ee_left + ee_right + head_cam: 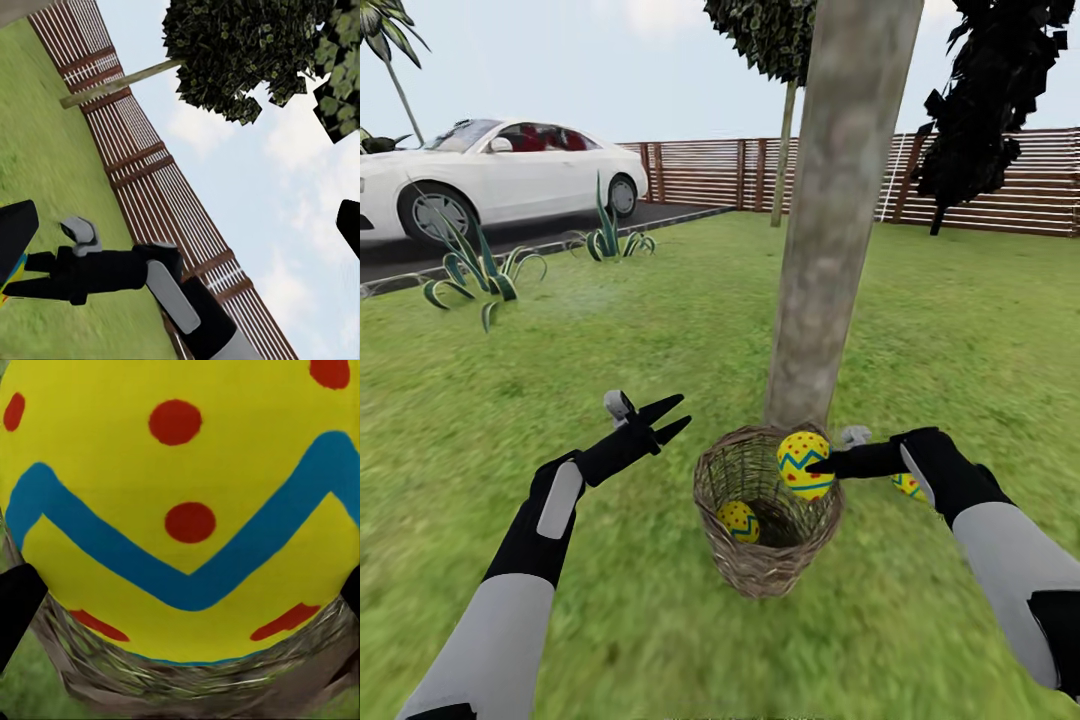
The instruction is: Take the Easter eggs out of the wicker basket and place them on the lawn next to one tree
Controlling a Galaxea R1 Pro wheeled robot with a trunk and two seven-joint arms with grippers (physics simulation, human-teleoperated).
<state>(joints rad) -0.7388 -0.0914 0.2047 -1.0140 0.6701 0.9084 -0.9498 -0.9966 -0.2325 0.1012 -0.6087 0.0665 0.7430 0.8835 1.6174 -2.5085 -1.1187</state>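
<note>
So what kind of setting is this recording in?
A simulated fenced garden, apparently beside a driveway: mottled green lawn, brown slatted wooden fence, thick grey-brown tree trunk, and a white car parked on dark asphalt.

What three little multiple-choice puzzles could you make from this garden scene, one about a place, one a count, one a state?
1. Where does the basket stand?
A. on the driveway
B. on the lawn at the foot of the tree
C. by the fence

2. How many eggs lie down inside the basket?
A. one
B. two
C. three

3. What is the right gripper doing?
A. hanging empty
B. holding an egg at the basket's rim
C. touching the car

Answers: 1 B, the basket sits on grass right before the trunk. 2 A, a single egg in the basket shows at its bottom. 3 B, the fingers close round the egg in the head and right wrist views.
</note>
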